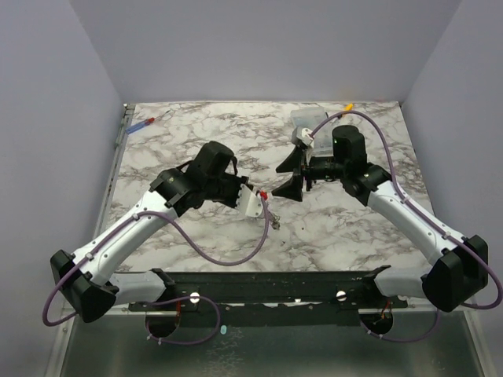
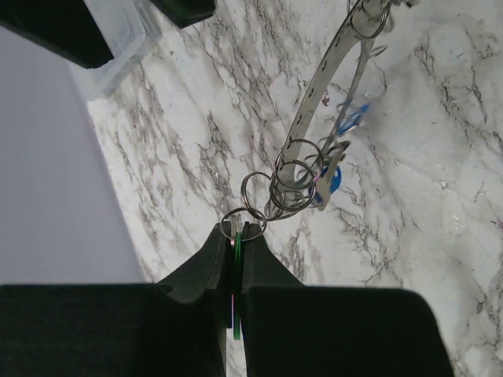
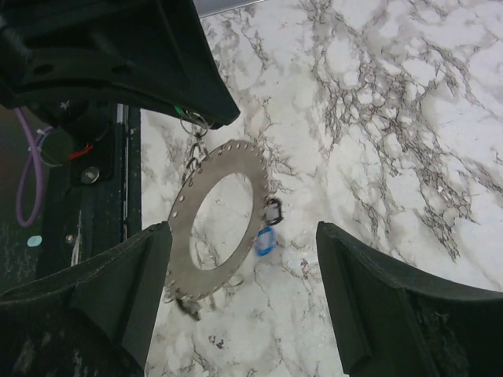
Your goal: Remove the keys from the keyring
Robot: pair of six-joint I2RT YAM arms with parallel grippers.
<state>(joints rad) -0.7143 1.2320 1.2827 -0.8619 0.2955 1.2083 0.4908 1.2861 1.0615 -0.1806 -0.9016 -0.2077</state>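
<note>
My left gripper (image 2: 236, 232) is shut on a thin green key (image 2: 234, 267), seen edge-on between the fingers. Small split rings (image 2: 287, 184) link it to the large flat grey keyring (image 2: 324, 82), which hangs above the marble table. A blue key (image 2: 332, 179) dangles from the ring. In the right wrist view the keyring (image 3: 182, 236) hangs below the left gripper (image 3: 189, 118), with the blue key (image 3: 266, 240) at its right edge. My right gripper (image 3: 244, 290) is open and empty, its left finger close beside the ring. From above, the left gripper (image 1: 258, 203), keyring (image 1: 271, 214) and right gripper (image 1: 287, 174) are at the table's middle.
A clear plastic compartment box (image 1: 310, 119) stands at the back right, also in the left wrist view (image 2: 118, 39). A blue and red screwdriver (image 1: 145, 123) lies at the back left. A yellow-handled screwdriver (image 1: 346, 106) lies just right of the box. The black rail (image 3: 86, 188) runs along the near edge.
</note>
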